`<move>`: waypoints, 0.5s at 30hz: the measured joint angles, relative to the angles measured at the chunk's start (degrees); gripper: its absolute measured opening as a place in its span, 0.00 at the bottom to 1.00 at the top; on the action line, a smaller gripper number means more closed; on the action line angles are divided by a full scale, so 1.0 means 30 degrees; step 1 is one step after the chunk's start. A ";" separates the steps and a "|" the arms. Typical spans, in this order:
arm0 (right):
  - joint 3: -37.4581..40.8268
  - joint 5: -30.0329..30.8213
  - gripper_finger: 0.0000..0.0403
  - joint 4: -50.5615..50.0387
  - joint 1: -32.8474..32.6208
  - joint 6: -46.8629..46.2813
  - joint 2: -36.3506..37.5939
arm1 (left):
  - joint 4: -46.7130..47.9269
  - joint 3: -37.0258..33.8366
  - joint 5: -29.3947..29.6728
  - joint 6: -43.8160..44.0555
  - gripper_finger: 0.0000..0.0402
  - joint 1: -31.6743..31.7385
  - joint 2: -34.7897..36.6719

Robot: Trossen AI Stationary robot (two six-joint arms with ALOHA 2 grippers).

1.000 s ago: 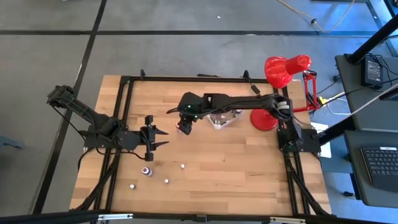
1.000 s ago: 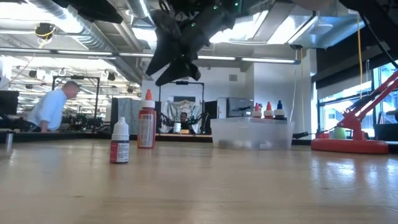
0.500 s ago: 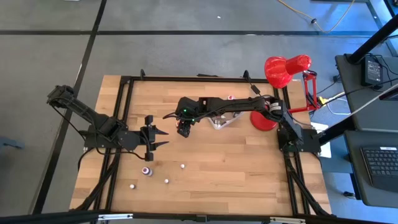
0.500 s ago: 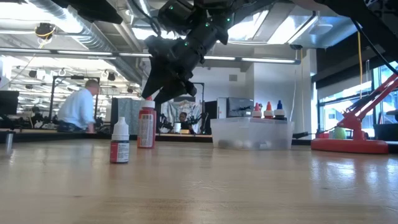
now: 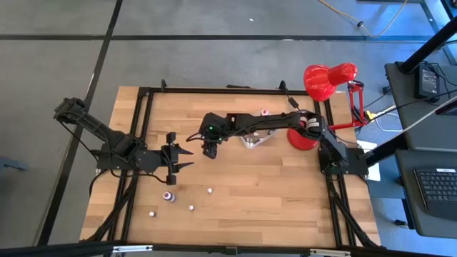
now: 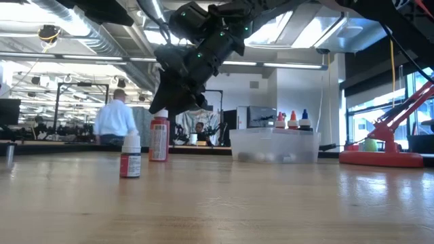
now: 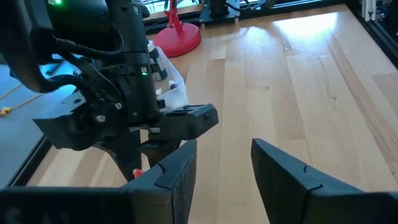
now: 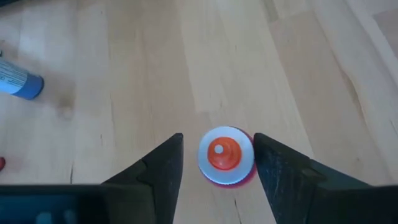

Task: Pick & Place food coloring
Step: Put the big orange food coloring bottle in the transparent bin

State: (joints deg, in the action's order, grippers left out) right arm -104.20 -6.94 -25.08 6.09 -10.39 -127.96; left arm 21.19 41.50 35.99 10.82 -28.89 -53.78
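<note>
right gripper: reaches out over the table's middle, pointing down, fingers spread apart on either side of a red bottle; no contact visible.
red bottle: upright on the table, seen from above as a white collar with an orange tip, between the right gripper's fingers; in the low view it stands left of the clear tub.
left gripper: waits raised at the table's left side, fingers parted, holding nothing, pointing toward the red bottle.
clear tub: just beyond the red bottle toward the lamp, with several small bottles standing in it.
loose bottles: a whitish one with a dark label stands nearer the front than the red bottle; three small white things sit around it near the front edge.
red lamp: at the right rear corner, past the clear tub.
background: a person beyond the table.
</note>
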 joint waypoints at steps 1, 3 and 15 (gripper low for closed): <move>0.0000 0.0000 0.48 0.0000 0.0000 0.0006 0.0000 | 0.0000 0.0000 0.0000 0.0004 0.37 0.0003 0.0000; 0.0000 0.0011 0.44 -0.0008 0.0000 0.0006 0.0000 | 0.0004 0.0000 0.0000 0.0000 0.38 0.0003 0.0000; 0.0000 0.1334 0.30 -0.0548 -0.0178 0.0638 0.0111 | 0.0000 0.0000 0.0000 0.0004 0.38 0.0003 0.0000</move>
State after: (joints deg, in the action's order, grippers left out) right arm -104.20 -2.94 -26.72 5.55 -8.47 -127.63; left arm 21.19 41.50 35.99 10.83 -28.88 -53.78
